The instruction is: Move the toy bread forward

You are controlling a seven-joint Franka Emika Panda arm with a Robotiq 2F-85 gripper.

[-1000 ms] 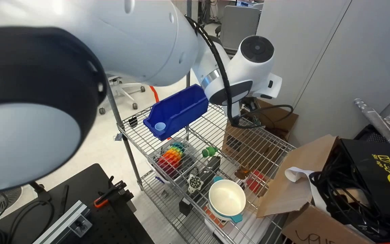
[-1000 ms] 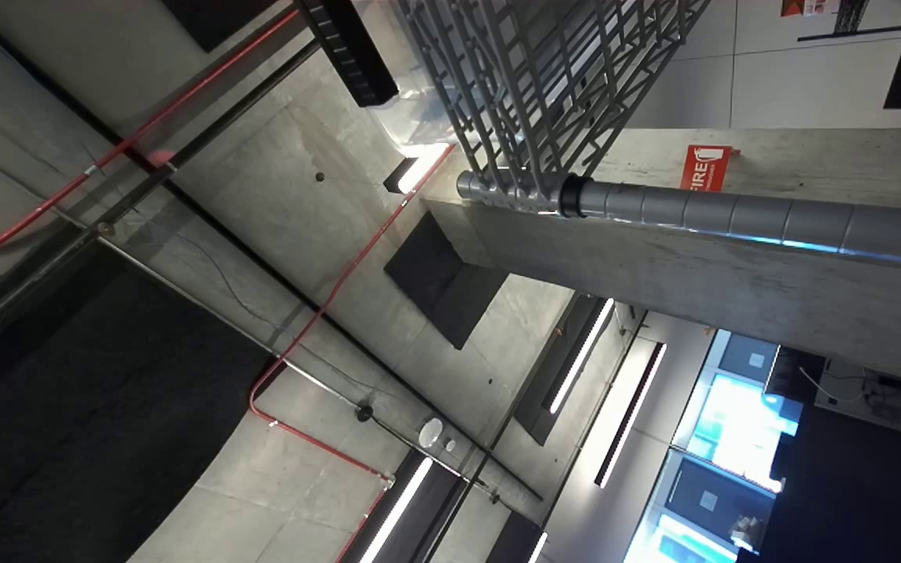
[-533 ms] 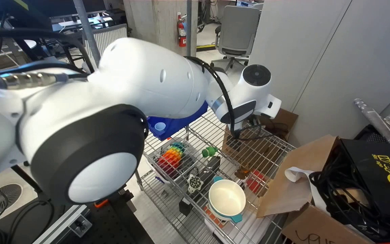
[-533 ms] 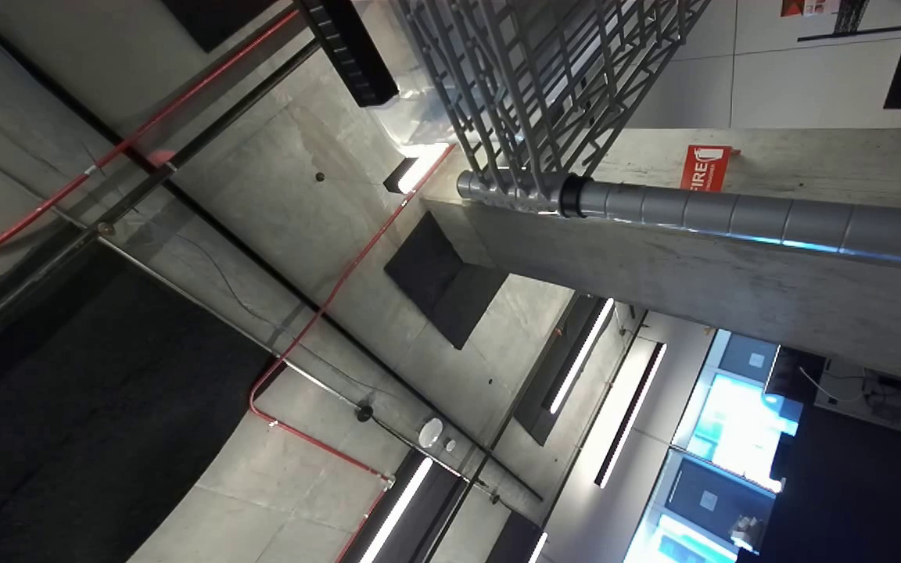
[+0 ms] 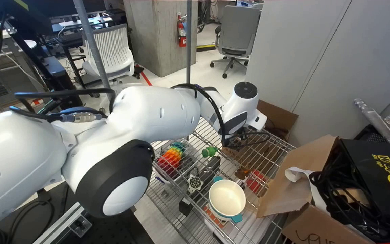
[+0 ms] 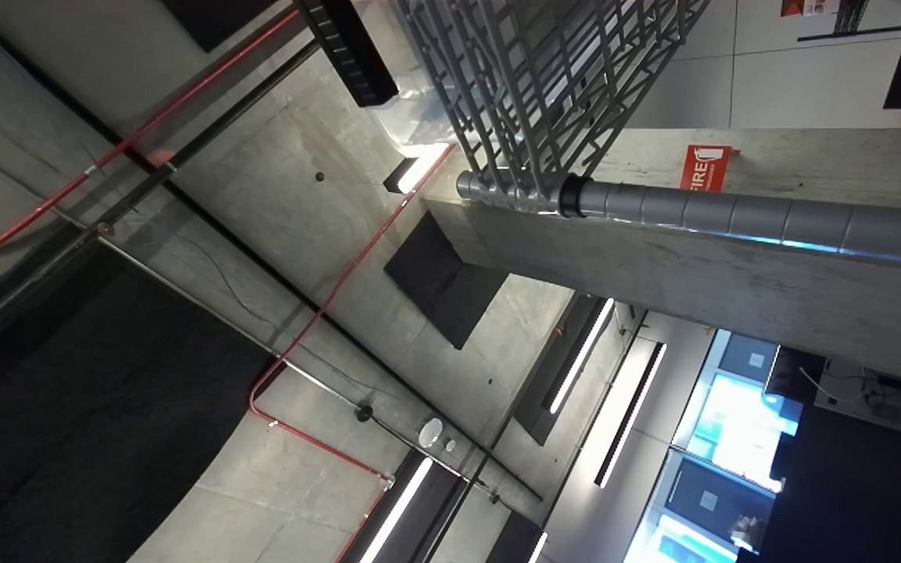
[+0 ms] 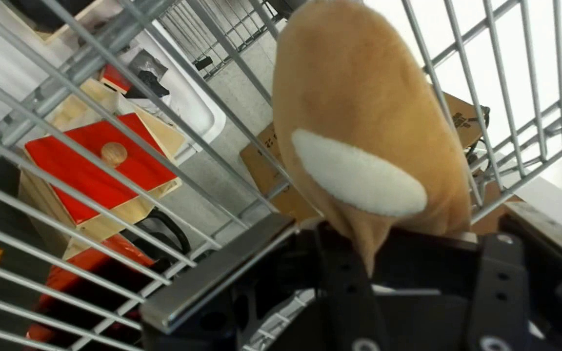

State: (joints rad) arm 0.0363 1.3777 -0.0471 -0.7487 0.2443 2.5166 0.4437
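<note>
The toy bread (image 7: 369,87) is a soft tan loaf with a white oval patch. It fills the upper middle of the wrist view, above the wire shelf. My gripper (image 7: 354,239) is shut on its near end, and the cloth is pinched to a point between the black fingers. In an exterior view the gripper (image 5: 244,135) is a dark shape below the white wrist, partly behind a black cable. The bread cannot be made out there. Neither the arm nor the bread shows in the exterior view of the ceiling and shelf underside.
The wire shelf (image 5: 284,145) lies under the gripper. A cream pot with teal handles (image 5: 227,198) stands at its near end. A cardboard box (image 5: 283,176) with cables is at the right. A green toy (image 5: 209,151) and a rainbow-coloured item (image 5: 171,159) lie around or below the shelf.
The arm has come down and swung, and the wrist and gripper have sunk towards the shelf, then slightly left. The arm now covers the blue bin. The ceiling view is unchanged.
</note>
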